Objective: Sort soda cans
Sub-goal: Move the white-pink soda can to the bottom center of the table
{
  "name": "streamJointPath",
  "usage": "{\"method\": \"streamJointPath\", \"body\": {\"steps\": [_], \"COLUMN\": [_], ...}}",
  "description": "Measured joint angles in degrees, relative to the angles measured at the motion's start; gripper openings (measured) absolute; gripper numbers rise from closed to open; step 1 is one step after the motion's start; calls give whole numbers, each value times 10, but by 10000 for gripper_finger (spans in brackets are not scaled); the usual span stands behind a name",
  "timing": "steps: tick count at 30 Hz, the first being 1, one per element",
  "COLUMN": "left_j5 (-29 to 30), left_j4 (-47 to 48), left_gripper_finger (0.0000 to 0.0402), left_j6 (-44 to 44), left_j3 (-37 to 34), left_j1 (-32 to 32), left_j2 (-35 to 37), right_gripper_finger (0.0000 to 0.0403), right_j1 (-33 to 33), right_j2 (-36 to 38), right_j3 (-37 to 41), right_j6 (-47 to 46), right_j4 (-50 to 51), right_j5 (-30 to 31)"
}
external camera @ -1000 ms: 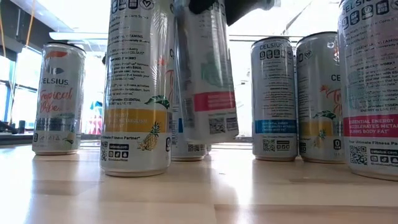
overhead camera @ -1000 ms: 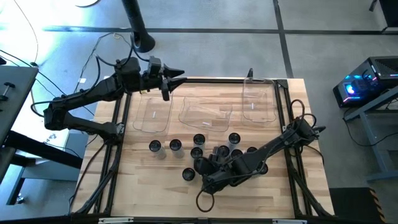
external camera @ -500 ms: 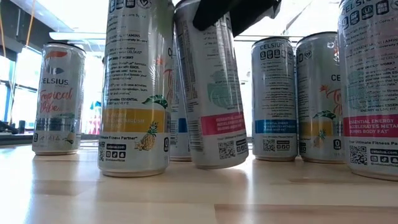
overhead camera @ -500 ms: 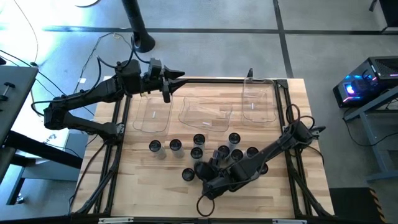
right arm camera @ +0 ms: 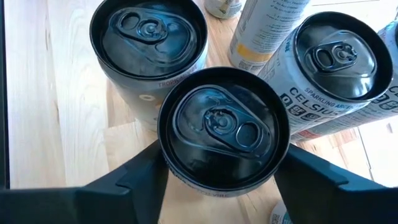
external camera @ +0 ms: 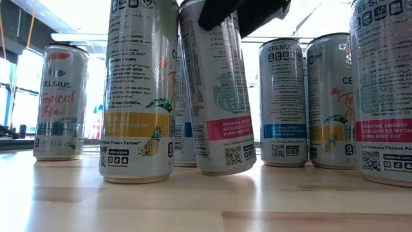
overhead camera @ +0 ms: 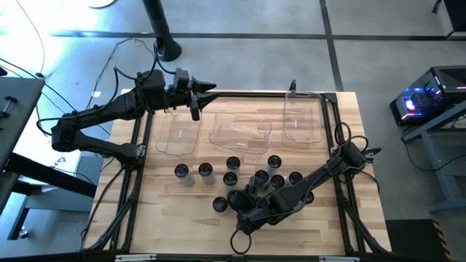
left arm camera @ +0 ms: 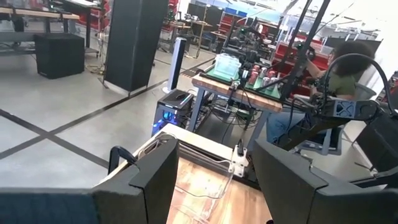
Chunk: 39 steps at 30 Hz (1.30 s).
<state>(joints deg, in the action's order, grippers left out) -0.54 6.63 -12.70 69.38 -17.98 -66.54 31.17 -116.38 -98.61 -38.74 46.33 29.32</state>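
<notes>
The wooden table (overhead camera: 175, 218) carries a loose cluster of soda cans (overhead camera: 231, 163) standing upright just in front of three clear plastic bins (overhead camera: 240, 135) lined along its far side. Relative to the middle bin, two cans (overhead camera: 206, 170) stand nearer the left side, several more crowd together straight in front of it, and one can (overhead camera: 220, 204) sits farther toward the near edge. The right gripper (overhead camera: 239, 201) is down among the cans in front of the middle bin, with the pink-banded can (external camera: 217, 96) between its fingers (right arm camera: 323, 177). In the right wrist view that can's dark top (right arm camera: 221, 127) fills the space between the two fingers, which sit against its sides. In the low view the pink-banded can leans, its base touching the table, just beside a yellow-banded can (external camera: 138, 96); whether the two touch cannot be told. The jaws stand about a can's width apart; whether they press the can firmly or have slackened cannot be told. The left gripper (overhead camera: 204, 93) hangs above the far edge of the table, over the back of the leftmost bin (overhead camera: 180, 135), its fingers (left arm camera: 155, 180) parted with nothing between them. A seated person (left arm camera: 339, 81) shows in the room beyond the table in the left wrist view.
</notes>
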Motion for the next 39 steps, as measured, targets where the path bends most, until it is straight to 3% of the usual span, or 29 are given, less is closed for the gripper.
{"method": "streamJointPath", "body": {"steps": [8, 39], "left_j5": [0, -1], "left_j4": [0, 26], "left_gripper_finger": [200, 200], "left_j6": [15, 19], "left_j3": [0, 0], "left_j1": [0, 0], "left_j2": [0, 0], "right_gripper_finger": [271, 275], "right_j1": [-6, -8], "right_j2": [0, -2], "right_j3": [0, -34], "right_j6": [0, -28], "right_j4": [2, 87], "right_j5": [-2, -33]}}
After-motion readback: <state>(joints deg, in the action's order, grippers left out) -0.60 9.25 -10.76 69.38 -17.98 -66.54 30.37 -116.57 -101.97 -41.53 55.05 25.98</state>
